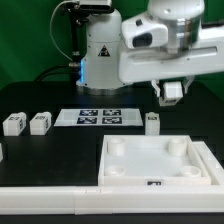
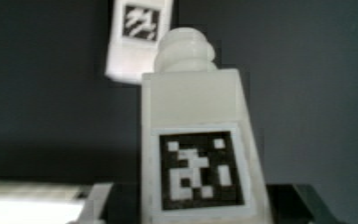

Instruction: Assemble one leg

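Small stubby white plastic leg (image 1: 152, 122) (image 2: 194, 110) lies on its side on the black table just behind the far rim of the large white square tray (image 1: 110, 165), long axis front to back, rounded peg at the far end, square tag on one side face. Two-finger gripper (image 1: 172, 92) hangs above that rim, clear of the leg; fingers partly open, holding another small white piece.

We read no words or numbers; only a triangular warning sign (image 1: 98, 56) on the robot base (image 1: 101, 72), and coded square tags (image 2: 197, 165) on the leg (image 2: 194, 100) and marker board (image 1: 99, 117).
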`<state>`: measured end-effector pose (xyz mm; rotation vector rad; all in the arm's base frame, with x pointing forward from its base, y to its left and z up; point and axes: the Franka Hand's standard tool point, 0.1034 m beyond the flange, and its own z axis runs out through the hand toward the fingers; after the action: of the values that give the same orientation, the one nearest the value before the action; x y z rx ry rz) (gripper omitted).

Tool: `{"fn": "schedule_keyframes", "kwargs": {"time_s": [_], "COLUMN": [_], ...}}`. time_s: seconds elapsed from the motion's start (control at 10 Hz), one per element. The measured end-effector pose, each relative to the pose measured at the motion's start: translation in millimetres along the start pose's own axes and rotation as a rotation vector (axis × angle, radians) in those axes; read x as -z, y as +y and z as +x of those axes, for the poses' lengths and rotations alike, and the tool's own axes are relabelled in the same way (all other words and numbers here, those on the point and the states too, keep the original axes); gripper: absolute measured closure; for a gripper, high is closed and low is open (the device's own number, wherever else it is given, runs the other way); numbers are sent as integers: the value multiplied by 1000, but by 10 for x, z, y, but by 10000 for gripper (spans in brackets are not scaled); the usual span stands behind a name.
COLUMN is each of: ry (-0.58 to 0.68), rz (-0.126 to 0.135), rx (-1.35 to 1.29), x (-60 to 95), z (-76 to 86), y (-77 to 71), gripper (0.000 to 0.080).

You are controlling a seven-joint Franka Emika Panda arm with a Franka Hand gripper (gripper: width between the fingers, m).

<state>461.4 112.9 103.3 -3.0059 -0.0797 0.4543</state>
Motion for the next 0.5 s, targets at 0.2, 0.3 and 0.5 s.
{"fn": "schedule_keyframes", "kwargs": {"time_s": [0.2, 0.3, 0.5], "ry": [173, 313, 503], "rz": [-1, -7, -17], "rx": [13, 18, 32], "x": [230, 242, 201], "z": [191, 256, 248], "y": [17, 25, 31], "gripper": [508, 508, 508]}}
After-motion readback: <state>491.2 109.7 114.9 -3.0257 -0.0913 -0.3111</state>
